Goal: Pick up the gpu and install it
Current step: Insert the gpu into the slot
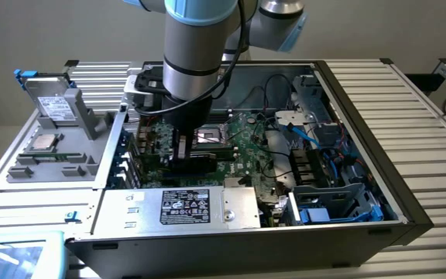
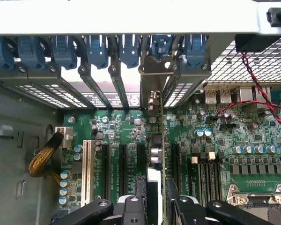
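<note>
Inside the open case (image 1: 246, 250), low over the board (image 2: 126, 126), the gripper (image 2: 155, 208) is clamped on the gpu (image 2: 155, 154), 1 finger on each face, card standing on edge. The wrist view has it edge-on, running from the fingers toward the rear wall. Its metal bracket (image 2: 152, 77) sits at the row of rear openings under the blue latches (image 2: 97, 49). Black slots (image 2: 123, 168) flank it on both sides. I can't tell if the connector edge is already in a slot or just above one, as it's hidden under the card. My read: pick done, this is the seating step. To do it well I'd hold the card plumb, no roll, and check the bracket against its opening before any push, since a bracket caught on the rear wall would cock the card. Press straight down toward the board, slow and even along the length, and stop on hard resistance, because a skewed push could strain slot or board. The grip looks to be at the end away from the bracket, so I judge the bracket end may ride high. Red-black wires (image 2: 257, 93) and the socket (image 2: 257, 201) are well apart from the card, so no snag risk there. The white slot (image 2: 86, 171) is well off to the side and not the target.
</note>
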Available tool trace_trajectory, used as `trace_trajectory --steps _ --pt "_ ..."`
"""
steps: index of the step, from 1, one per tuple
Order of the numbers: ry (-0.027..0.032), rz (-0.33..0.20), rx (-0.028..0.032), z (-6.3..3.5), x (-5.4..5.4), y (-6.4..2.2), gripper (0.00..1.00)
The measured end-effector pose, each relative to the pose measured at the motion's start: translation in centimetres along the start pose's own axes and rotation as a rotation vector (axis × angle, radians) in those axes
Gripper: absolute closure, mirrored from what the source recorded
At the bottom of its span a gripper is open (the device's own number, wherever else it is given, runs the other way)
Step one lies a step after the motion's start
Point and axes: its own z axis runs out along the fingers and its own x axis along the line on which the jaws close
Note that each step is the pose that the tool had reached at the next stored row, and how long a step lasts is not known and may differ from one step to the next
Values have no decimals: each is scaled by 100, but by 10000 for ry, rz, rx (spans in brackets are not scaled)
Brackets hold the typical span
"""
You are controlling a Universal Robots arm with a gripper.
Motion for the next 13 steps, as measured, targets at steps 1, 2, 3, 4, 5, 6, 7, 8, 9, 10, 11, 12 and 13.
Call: trace_trajectory --steps 1,2,3,4,5,6,7,8,9,10,11,12,13 --pt "3 -16 0 0 -1 0 73" --pt "6 -30 0 0 -1 0 73" --pt "8 -39 -1 0 -1 0 73" --pt "9 -47 -1 0 -1 0 73" --pt "11 -61 -1 0 -2 -2 73" --pt "11 -76 0 0 -2 -3 73" --pt "9 -86 2 -3 -3 -3 73" --pt "8 -91 2 -19 -3 -1 73" --pt "13 -94 -1 -38 -2 3 73" --pt "15 -96 -2 -46 -2 3 73" --pt "13 -96 0 -46 -3 3 73" --pt "13 -96 0 -46 -3 3 73" --pt "13 -97 0 -46 -2 3 73"
